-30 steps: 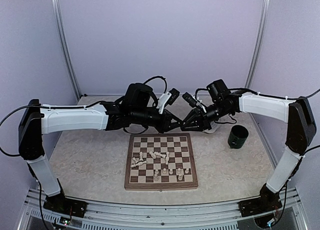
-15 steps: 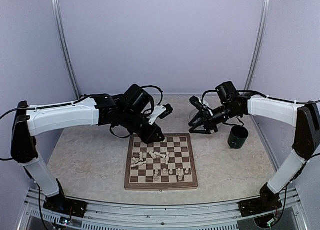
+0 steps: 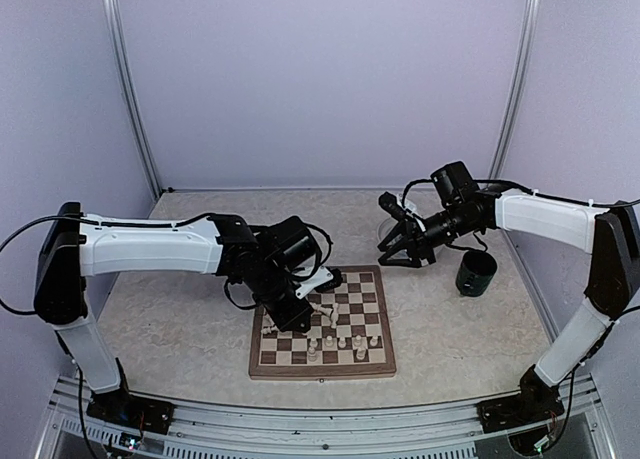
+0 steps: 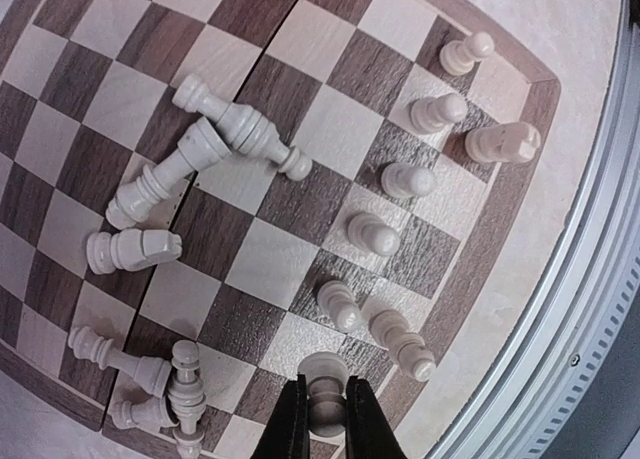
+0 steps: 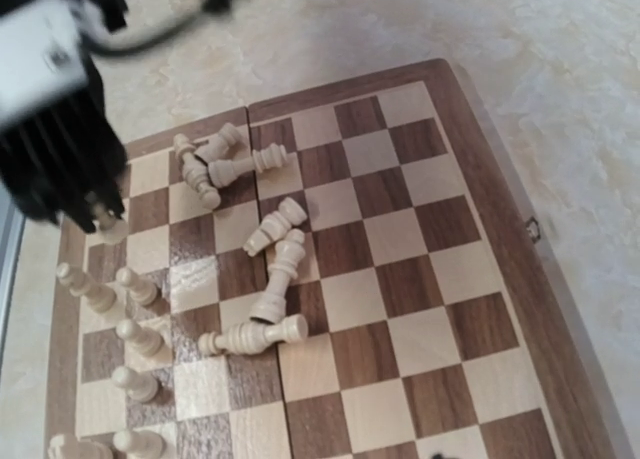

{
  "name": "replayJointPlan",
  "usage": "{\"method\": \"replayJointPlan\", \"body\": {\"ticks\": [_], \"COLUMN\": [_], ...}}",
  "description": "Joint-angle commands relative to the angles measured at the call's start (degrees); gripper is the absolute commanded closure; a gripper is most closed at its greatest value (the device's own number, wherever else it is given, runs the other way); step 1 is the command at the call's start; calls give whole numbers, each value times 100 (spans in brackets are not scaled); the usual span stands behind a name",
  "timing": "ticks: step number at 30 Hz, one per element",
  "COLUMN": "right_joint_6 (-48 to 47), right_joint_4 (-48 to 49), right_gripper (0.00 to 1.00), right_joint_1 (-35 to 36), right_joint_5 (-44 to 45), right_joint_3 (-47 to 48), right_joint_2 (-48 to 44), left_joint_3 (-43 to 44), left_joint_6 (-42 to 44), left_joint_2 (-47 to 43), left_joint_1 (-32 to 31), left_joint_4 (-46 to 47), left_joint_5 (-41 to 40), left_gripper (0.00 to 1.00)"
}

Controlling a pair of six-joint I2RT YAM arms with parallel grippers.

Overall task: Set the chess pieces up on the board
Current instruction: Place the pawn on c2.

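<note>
Room lay open over the upper right checks of the board [image 3: 320,371] in the top view. The chess pieces [image 4: 240,129] crowded its lower half: slim turned cream shapes toppled on smooth dark and pale wood, with pawns upright along the border. The left gripper [image 4: 325,424] was clenched on a pawn [image 4: 326,394] beside the board's edge. The right gripper [image 3: 395,247] hung over the marbled table [image 3: 170,309] at upper right, and its fingers were partly spread.

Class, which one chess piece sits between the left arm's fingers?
The upright pawn at the bottom of the left wrist view, by the board's border. Fingers press both its sides; the rest stand or lie untouched.
</note>
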Motion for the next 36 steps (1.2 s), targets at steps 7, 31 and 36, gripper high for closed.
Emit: {"method": "replayJointPlan", "body": {"ticks": [7,31,36], "right_joint_6": [-76,-111,-120], "right_joint_4": [46,39,40], "right_gripper": [54,53,53], "right_joint_1": [-24,-24,-24], "right_joint_5": [74,69,70], "right_joint_3": [-82,-106,-130], "right_joint_2": [-61,-70,-79], "left_joint_3": [-112,-106,-67], "left_joint_6": [84,80,64], "left_joint_2": [392,764,710], "left_joint_1": [-121,-229,-241], "left_joint_4": [-216,-333,-321], "left_joint_5": [-167,-469,-485], "left_gripper": [94,82,76]}}
